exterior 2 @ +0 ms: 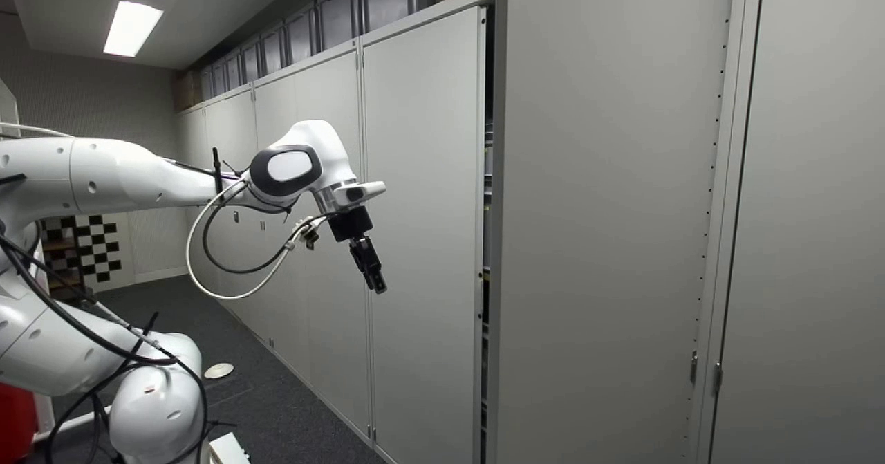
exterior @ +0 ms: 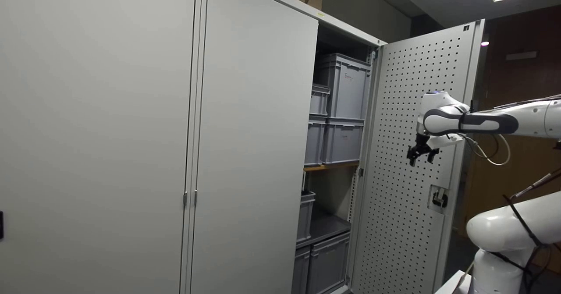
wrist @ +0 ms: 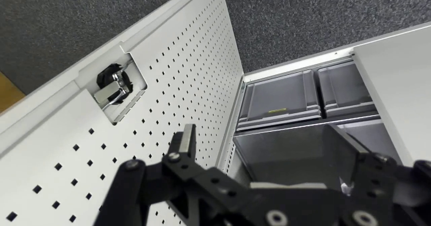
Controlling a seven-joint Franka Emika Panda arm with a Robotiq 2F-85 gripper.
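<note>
The claw (wrist: 260, 130) had its fingers (wrist: 186, 140) apart, with nothing gripped. A too wide sideways swing could, I judged, make a finger knock the perforated door (wrist: 188, 96), which stood near, beside the claw. This door looked pale grey, flat and punched in even rows, with a recessed latch (wrist: 116, 84).

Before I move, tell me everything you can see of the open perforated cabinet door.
The door looks like light grey painted metal, with rows of small square holes on its inner face. Near its free edge sits a recessed latch with a round black part and shiny metal pieces. The door stands upright and wide open, joined along its hinge side to the cabinet. In an exterior view the hand hangs apart from it.
</note>
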